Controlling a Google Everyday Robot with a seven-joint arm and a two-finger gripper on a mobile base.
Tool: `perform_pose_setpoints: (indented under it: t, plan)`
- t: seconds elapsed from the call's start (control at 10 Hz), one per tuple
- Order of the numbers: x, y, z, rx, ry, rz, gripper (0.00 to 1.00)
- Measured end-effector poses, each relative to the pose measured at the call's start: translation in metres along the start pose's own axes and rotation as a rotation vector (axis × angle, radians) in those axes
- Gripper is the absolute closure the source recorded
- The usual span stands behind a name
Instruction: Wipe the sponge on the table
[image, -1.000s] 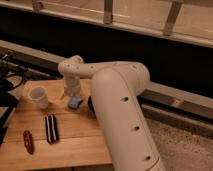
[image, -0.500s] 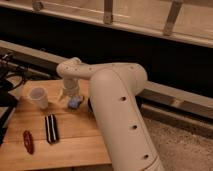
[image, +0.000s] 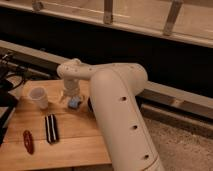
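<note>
Camera view gives you the square light-brown wooden slatted desk (image: 75, 142) from above and to one side, with the robot's thick white arm (image: 117, 107) rising past its right edge and bending back over the far half. The two-finger gripper (image: 73, 100) points straight down just inside the far edge, about midway along it, with its tips a little above the desk's surface. You can see the small light-blue soft rectangular sponge (image: 75, 104) directly under the wrist; the fingers are open above it, and the sponge rests against the wood. Just to the right of the sponge a dark round bowl (image: 91, 104) shows only as a sliver, since the arm covers most of it. To the left of the gripper, near the far left corner, a small white cup (image: 39, 97) stands upright, apart from the sponge. Nearer to you, a flat black-and-white striped object (image: 51, 128) lies toward the left edge, with its length running from the far side to the near side. A small dark-red object (image: 28, 141) lies beside it, close to the near left corner.
</note>
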Motion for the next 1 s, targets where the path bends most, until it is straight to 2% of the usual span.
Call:
perform_pose_setpoints:
  t: [0.1, 0.3, 0.5, 1.0]
  plan:
    - [-0.001, 0.0, 0.0, -0.002, -0.001, 0.003, 0.19]
    - [-0.001, -0.002, 0.007, 0.022, 0.018, 0.009, 0.19]
    - [-0.001, -0.006, 0.011, 0.029, 0.022, 0.017, 0.19]
    - [-0.003, -0.006, 0.013, 0.012, -0.009, 0.012, 0.19]
